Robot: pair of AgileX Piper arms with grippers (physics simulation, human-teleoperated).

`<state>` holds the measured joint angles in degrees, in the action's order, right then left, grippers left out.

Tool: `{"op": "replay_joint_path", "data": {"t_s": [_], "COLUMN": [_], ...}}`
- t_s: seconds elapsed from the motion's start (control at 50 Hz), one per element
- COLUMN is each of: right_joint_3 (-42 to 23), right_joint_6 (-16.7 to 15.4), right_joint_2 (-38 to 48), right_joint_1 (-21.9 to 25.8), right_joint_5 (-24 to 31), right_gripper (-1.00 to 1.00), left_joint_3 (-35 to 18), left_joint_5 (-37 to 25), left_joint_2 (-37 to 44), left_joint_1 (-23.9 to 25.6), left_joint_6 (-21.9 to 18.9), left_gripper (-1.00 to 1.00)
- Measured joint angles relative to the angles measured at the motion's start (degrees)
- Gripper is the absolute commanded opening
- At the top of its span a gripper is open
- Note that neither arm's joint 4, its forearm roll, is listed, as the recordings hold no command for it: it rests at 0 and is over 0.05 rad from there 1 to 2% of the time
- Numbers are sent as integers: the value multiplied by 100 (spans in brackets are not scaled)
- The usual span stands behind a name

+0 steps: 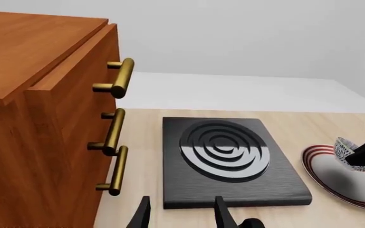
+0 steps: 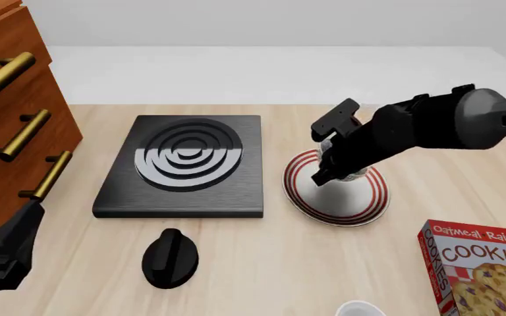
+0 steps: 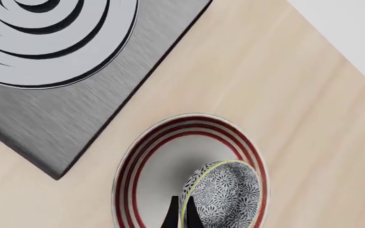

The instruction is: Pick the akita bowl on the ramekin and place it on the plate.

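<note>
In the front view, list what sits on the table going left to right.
Wooden drawer cabinet → black stove plate → red-ringed plate, with the right gripper over it → cookie box. The black knob and the akita bowl overlap others in this order, so they are left out.

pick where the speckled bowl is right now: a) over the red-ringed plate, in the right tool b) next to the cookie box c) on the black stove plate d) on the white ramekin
a: the akita bowl sits over the plate, with the right tool pinching its rim; the front view shows the same arm reaching down over that plate.
</note>
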<state>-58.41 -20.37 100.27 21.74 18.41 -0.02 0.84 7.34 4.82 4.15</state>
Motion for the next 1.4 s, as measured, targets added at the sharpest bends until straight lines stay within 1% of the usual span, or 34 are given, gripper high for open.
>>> {"op": "replay_joint_path", "data": {"t_s": [0.32,0.56,0.72,0.74,1.14,1.4], "right_joint_3": [205,245,233,230,190,219], "right_joint_6": [55,39,14,9,-8,82], "right_joint_2": [143,184,136,126,-46,-354], "right_joint_1": [29,43,11,4,-22,36], "right_joint_5": [-226,-285,-226,-216,-116,56], "right_gripper": [-100,-100,-100,100,100,100], "left_joint_3": [0,-1,-1,-1,-1,0], "left_joint_5": [-33,-17,-15,-15,5,9], "left_joint_2": [-36,-22,-20,-20,3,6], "left_joint_1": [9,15,23,24,51,69], "left_joint_6": [7,8,6,6,4,13], "left_gripper": [100,100,100,100,100,100]}}
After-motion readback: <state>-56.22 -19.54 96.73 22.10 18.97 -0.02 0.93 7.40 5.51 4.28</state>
